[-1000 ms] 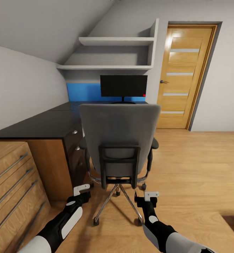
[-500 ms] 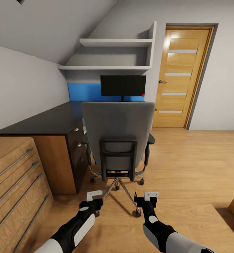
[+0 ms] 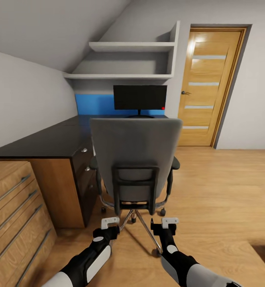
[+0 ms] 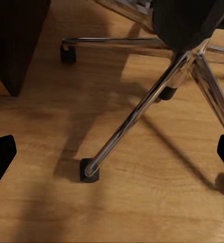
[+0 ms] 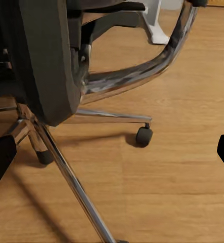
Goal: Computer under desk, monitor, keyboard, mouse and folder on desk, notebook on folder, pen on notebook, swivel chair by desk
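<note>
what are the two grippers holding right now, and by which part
Nothing is held. The left gripper and right gripper are both open, low behind the swivel chair, apart from its chrome base.

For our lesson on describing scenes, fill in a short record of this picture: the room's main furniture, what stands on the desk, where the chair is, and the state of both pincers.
desk: glossy black top, along the left wall
on desk: monitor, upright
swivel chair: back toward camera, beside the desk's drawer unit
left pincer: open, low behind the chair base
right pincer: open, empty
door: wooden, closed

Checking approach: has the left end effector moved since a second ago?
Yes: left end effector shifted away from the wooden cabinet, toward the swivel chair.
</note>
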Tool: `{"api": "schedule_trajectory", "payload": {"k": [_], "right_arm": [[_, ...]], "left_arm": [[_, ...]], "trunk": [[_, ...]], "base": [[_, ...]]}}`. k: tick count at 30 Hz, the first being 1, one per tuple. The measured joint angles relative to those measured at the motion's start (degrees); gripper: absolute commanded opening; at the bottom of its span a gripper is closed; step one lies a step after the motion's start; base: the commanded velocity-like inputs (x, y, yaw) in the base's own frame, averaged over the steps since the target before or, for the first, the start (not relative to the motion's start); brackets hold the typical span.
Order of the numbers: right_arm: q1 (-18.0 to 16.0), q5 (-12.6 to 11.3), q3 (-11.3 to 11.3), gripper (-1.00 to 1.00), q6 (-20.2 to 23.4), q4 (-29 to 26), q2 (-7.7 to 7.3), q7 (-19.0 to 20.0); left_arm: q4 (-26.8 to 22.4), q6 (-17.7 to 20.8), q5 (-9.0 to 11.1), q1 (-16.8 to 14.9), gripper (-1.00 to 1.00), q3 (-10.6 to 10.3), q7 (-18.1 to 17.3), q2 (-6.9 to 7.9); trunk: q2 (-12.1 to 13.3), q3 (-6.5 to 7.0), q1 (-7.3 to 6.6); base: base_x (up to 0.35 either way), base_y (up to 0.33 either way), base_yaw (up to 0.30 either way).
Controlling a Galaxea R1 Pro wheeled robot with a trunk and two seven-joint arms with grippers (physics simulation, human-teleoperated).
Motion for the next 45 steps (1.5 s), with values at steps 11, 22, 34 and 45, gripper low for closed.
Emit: {"api": "schedule_trajectory", "payload": {"k": [11,22,34,45], "right_arm": [[0.70,3.55,0.06,1.00,0.08,0.00,0.86,-0.08],[0.72,3.76,-0.03,1.00,0.06,-0.06,0.79,-0.09],[0.72,3.80,0.08,1.00,-0.02,-0.08,0.88,-0.22],[0.72,3.97,0.40,1.00,0.09,-0.16,0.90,-0.34]], "left_arm": [[0.00,-0.10,-0.06,0.00,1.00,-0.08,0.22,0.04],[0.06,-0.03,0.29,0.02,1.00,-0.28,0.43,-0.05],[0.17,0.01,0.44,0.03,1.00,-0.27,0.54,-0.05],[0.60,-0.03,0.57,0.03,1.00,-0.31,0.37,-0.01]], "trunk": [[0.00,0.00,-0.01],[0.00,-0.01,0.00],[0.00,-0.01,0.00],[0.00,-0.01,0.00]], "base": [[0.308,0.042,0.000],[0.299,-0.149,0.000],[0.272,-0.223,0.003],[0.267,-0.223,0.172]]}}
